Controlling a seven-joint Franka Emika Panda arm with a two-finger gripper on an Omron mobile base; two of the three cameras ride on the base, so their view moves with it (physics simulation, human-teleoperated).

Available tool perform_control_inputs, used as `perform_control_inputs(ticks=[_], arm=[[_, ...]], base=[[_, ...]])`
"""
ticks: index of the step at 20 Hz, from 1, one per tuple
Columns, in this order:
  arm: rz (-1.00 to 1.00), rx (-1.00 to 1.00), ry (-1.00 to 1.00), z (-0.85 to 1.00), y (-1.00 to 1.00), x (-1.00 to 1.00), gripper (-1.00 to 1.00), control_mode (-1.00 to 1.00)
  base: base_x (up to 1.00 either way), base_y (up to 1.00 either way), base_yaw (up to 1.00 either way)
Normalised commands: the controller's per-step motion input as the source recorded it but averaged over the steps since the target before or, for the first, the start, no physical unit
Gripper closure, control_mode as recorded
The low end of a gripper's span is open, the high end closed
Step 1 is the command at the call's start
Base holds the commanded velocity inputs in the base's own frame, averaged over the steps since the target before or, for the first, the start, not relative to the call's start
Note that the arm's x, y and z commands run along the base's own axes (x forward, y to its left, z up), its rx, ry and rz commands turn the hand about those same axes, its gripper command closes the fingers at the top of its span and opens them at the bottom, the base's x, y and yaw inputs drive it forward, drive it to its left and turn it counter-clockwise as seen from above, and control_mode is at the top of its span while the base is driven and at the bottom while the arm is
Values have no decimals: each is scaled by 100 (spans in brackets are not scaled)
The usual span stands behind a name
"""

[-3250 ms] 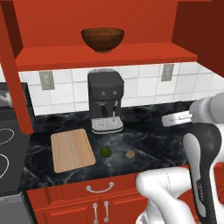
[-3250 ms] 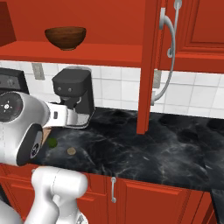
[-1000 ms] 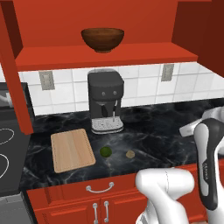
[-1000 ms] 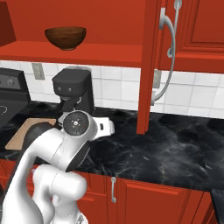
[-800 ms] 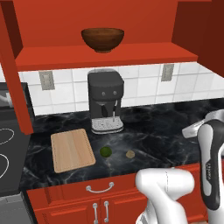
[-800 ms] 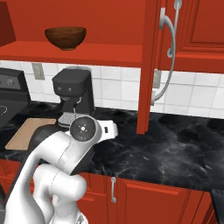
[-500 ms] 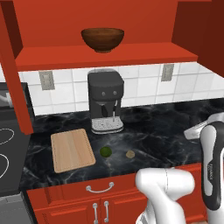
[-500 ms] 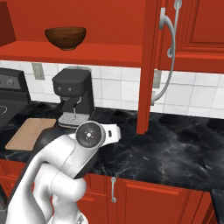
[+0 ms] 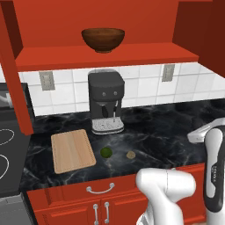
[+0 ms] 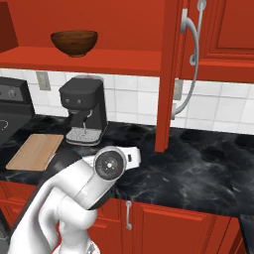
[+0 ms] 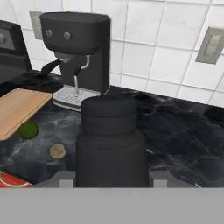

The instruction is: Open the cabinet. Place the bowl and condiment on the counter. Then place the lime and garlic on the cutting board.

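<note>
Two of the task's four things are not yet dealt with on the black marble-patterned table [image 9: 167,127] with thin white veins: the small dark green lime [image 9: 106,152] and the tan lumpy garlic bulb [image 9: 130,154] lie near its front edge, close together but apart, the lime just beside the right edge of the light tan wooden cutting board [image 9: 72,150] and neither on it. The red wall cabinet [image 9: 105,57] already stands open, and the wide dark brown wooden bowl [image 9: 103,39] sits on its shelf, above the black coffee machine [image 9: 106,101] at the table's back edge. What has changed over the last few seconds is the arm. It has swung away from the coffee machine toward the right end of the table, and in the hand view the small dark grey cylindrical condiment shaker [image 11: 109,140] stands upright in the pincer [image 11: 112,177], whose jaws are clamped on its sides. The shaker's foot is hidden at the bottom of that view, so I cannot tell whether it touches the table or hangs just above it. In my judgement the condiment is out of the cabinet and in the middle of being carried to a bare stretch of table right of the garlic. Setting it down and letting go looks like the step in hand. The bowl comes after that, then the lime and garlic.
</note>
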Motion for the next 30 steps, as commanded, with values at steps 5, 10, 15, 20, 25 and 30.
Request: perform_control_inputs(ticks=[5, 10, 15, 20, 25, 30], arm=[[1, 0, -19, -46, 0, -11, 100, -100], [5, -1, -22, -28, 0, -6, 100, -100], [9, -2, -22, -22, 2, 0, 100, -100], [7, -1, -22, -23, 10, 0, 100, -100], [4, 0, -19, -11, 16, 0, 100, -100], [4, 0, -11, 0, 6, 0, 100, -100]], base=[[0, 0, 0], [0, 0, 0], [0, 0, 0], [0, 0, 0], [0, 0, 0], [0, 0, 0]])
